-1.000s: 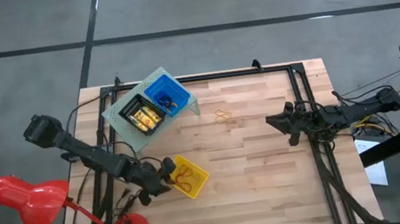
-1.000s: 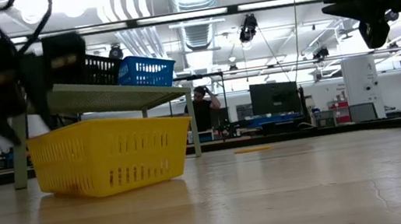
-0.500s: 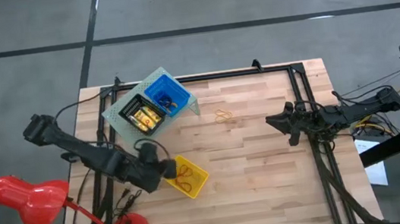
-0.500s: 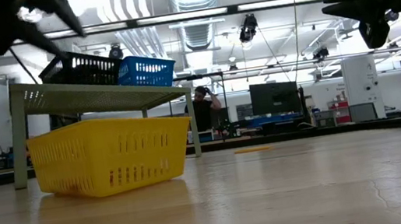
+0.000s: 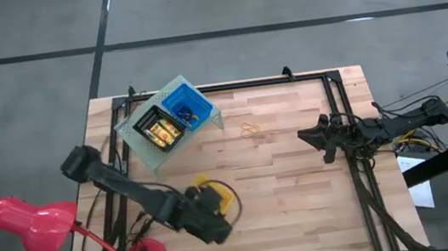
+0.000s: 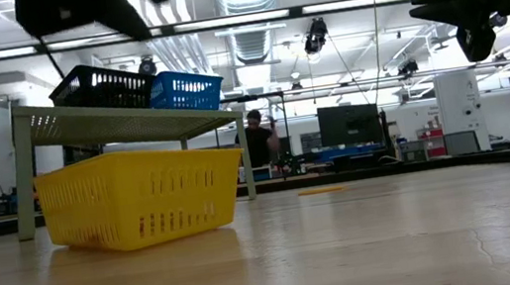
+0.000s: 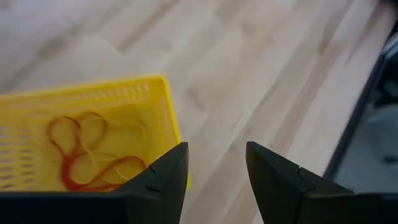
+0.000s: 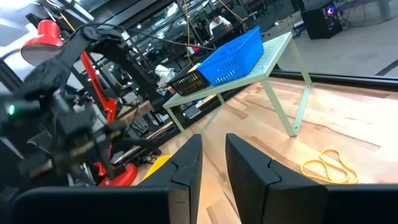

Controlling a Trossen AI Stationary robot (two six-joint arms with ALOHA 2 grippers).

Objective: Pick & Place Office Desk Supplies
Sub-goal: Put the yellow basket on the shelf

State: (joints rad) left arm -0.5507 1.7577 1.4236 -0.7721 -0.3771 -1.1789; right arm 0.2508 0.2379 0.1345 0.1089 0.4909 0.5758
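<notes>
My left gripper (image 5: 219,220) hangs open above the near side of the yellow bin (image 5: 222,192), holding nothing. In the left wrist view its fingers (image 7: 214,152) frame bare table beside the bin (image 7: 81,143), in which red and tan rubber bands (image 7: 87,155) lie. More rubber bands (image 5: 250,129) lie loose on the table at mid-far. Yellow-gold pieces (image 5: 162,133) sit in the black bin on the pale green riser (image 5: 145,148). My right gripper (image 5: 304,135) waits level at the right, a little open and empty.
A blue bin (image 5: 187,106) stands beside the black one on the riser (image 6: 122,121). A red lamp (image 5: 26,225) stands on the table's near left corner. A black frame (image 5: 339,120) runs along the far and right sides. Bare wood lies between the bins and my right arm.
My left gripper has risen from beside the yellow bin's left side and swung toward the table's near edge and right, rolling about its own axis. In the low view it has climbed out of the bin's height to the top of the picture. The bin stays put.
</notes>
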